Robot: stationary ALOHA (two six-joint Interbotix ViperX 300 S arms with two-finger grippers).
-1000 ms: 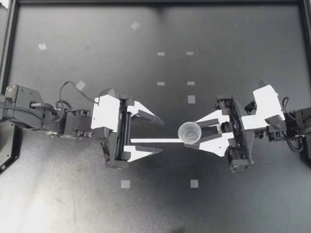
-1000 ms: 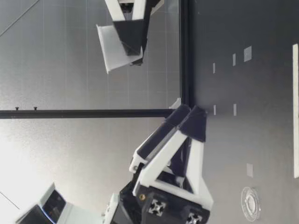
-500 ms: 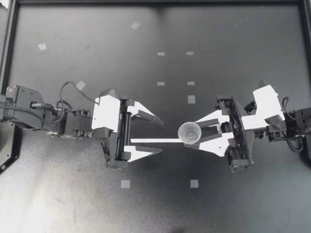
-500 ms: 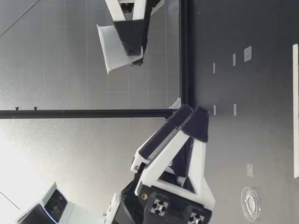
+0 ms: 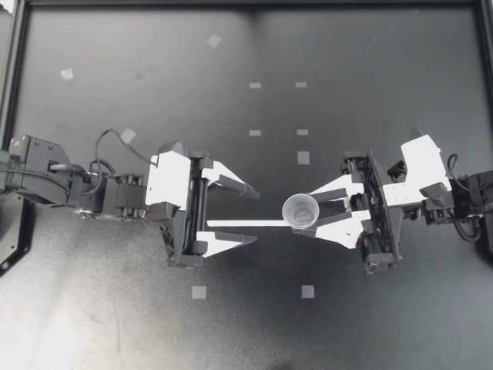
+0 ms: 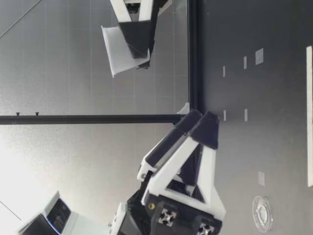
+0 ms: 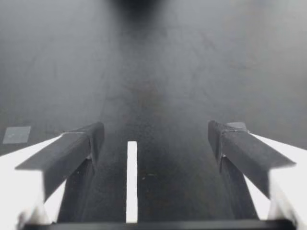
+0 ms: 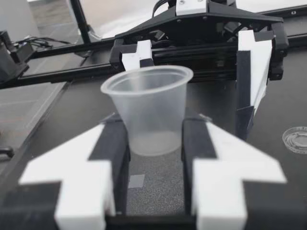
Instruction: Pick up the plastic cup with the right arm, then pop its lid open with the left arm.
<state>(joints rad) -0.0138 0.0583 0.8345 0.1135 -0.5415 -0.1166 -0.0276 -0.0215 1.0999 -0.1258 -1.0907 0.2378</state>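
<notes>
At the left, my left fingers (image 5: 256,216) stand wide open and grip nothing. They sit well above the black worktop (image 5: 231,331), and their tips do not touch it. A thin flat white strip (image 5: 243,223) lies on the worktop between them, nearer one finger than the other and touching neither. Its far end reaches toward the middle, where from above it meets the small translucent plastic cup (image 5: 300,210). The cup is not on the worktop. It hangs upright, mouth up, well above it, with my right fingers (image 5: 302,212) closed on the lower part of its wall from two sides. A small clear round disc (image 8: 297,139) lies flat on the worktop, apart from the cup and off to one side of my right fingers.

As I judge it, the work in hand is holding the cup steady over the strip. Its thin wall would likely buckle under a hard squeeze, so light, even pressure low down near the stiffer base suits it, with a level wrist. The strip would sit better centred between my left fingers, since something so flat offers little edge to catch.
</notes>
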